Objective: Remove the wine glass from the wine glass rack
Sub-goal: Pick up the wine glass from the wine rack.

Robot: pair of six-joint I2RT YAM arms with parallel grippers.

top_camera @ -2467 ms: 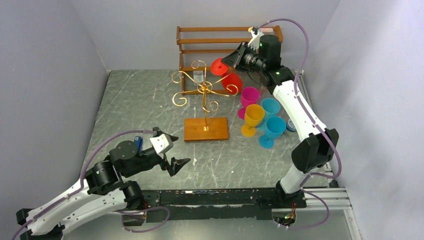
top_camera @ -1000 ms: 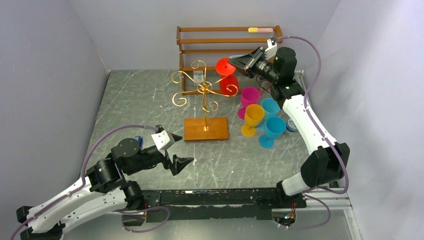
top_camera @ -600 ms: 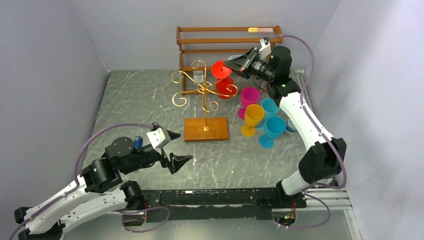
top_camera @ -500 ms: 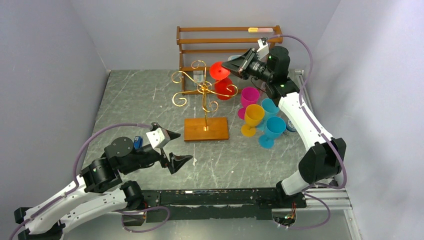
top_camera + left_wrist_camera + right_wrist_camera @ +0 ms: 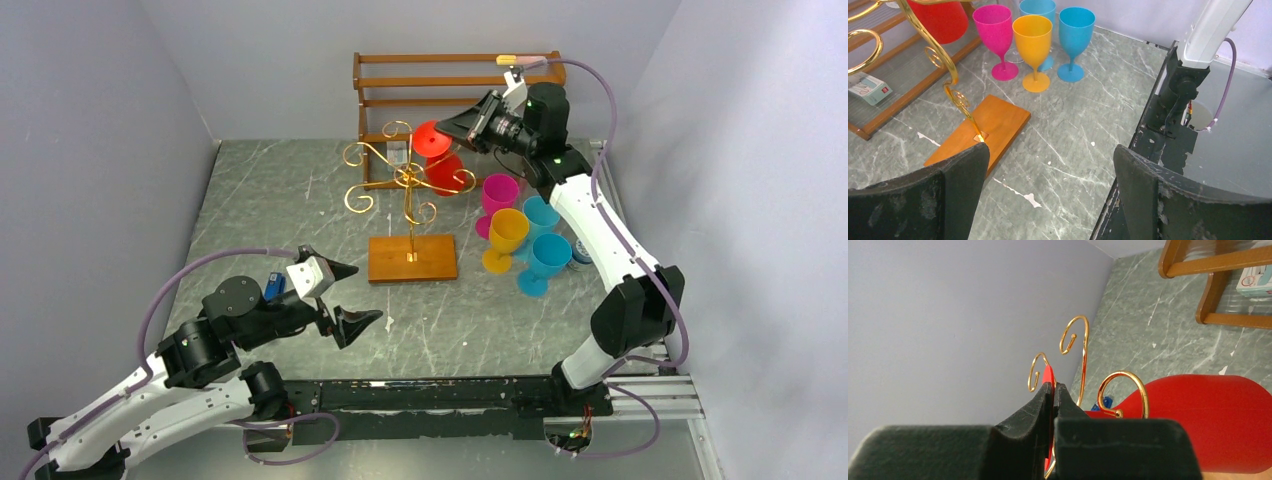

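The wine glass [image 5: 446, 170] is red and hangs foot-up at the right-hand arm of the wine glass rack [image 5: 411, 215], a gold pole with scroll arms on a rectangular wooden base [image 5: 412, 258]. My right gripper [image 5: 447, 130] is shut on the edge of the glass's round foot [image 5: 1048, 374]. In the right wrist view the red bowl [image 5: 1208, 420] lies behind a gold curl [image 5: 1128, 382], and the stem runs past that curl. My left gripper [image 5: 349, 299] stands open high over the table in front of the rack base [image 5: 993, 125], with nothing between its fingers.
A three-tier wooden shelf [image 5: 455, 75] stands at the back wall with a small box [image 5: 869, 87] on its lowest tier. Pink [image 5: 498, 195], yellow [image 5: 506, 235] and two blue glasses [image 5: 545, 258] stand upright right of the rack.
My right gripper has swung a little to the left, carrying the red glass's foot with it, and the bowl has followed. The left arm has risen slightly and stays open.
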